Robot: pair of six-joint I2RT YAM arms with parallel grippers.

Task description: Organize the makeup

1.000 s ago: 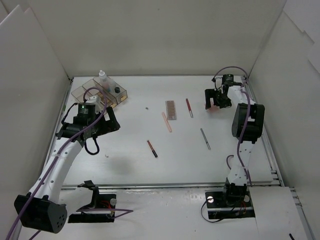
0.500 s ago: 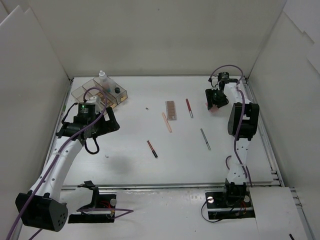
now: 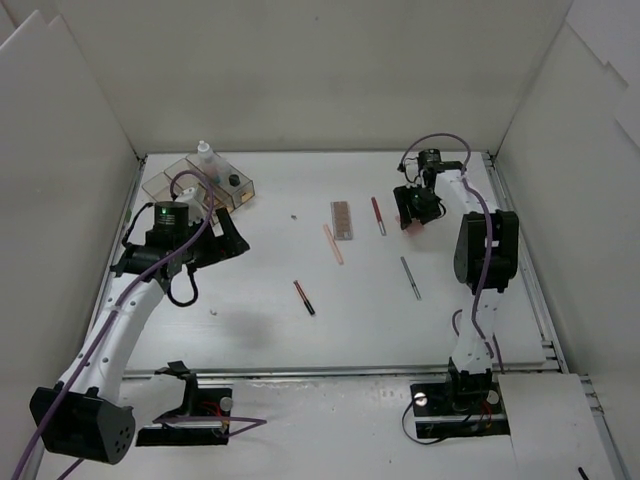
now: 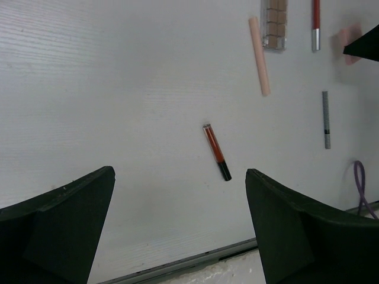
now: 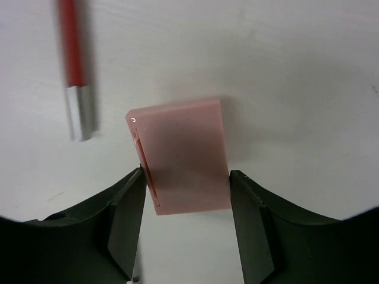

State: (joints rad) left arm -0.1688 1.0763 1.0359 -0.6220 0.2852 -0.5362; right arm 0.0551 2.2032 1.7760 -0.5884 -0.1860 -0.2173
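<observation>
My right gripper [image 5: 186, 180] is shut on the pink square pad [image 5: 182, 155], a finger against each side, just above the table at the back right [image 3: 410, 212]. Beside it lies a red pencil [image 5: 74, 71] with a silver end. Left of that pencil [image 3: 379, 215] on the table are a brown palette [image 3: 342, 220], a pink pencil and an orange-red pencil with a black tip [image 3: 305, 298]; a grey pencil lies in front of it to the right. My left gripper [image 3: 228, 240] hangs open and empty over the left side. In its wrist view the orange-red pencil [image 4: 216, 152] lies ahead of the open gripper [image 4: 179, 177].
A clear compartmented box [image 3: 200, 185] stands at the back left, with a white bottle [image 3: 206, 157] and a small dark-capped item [image 3: 234, 181] in it. White walls close in the table on three sides. A metal rail [image 3: 330, 372] runs along the near edge.
My right gripper has closed on the pink pad and moved left with it, toward the red pencil. The left gripper has shifted slightly right.
</observation>
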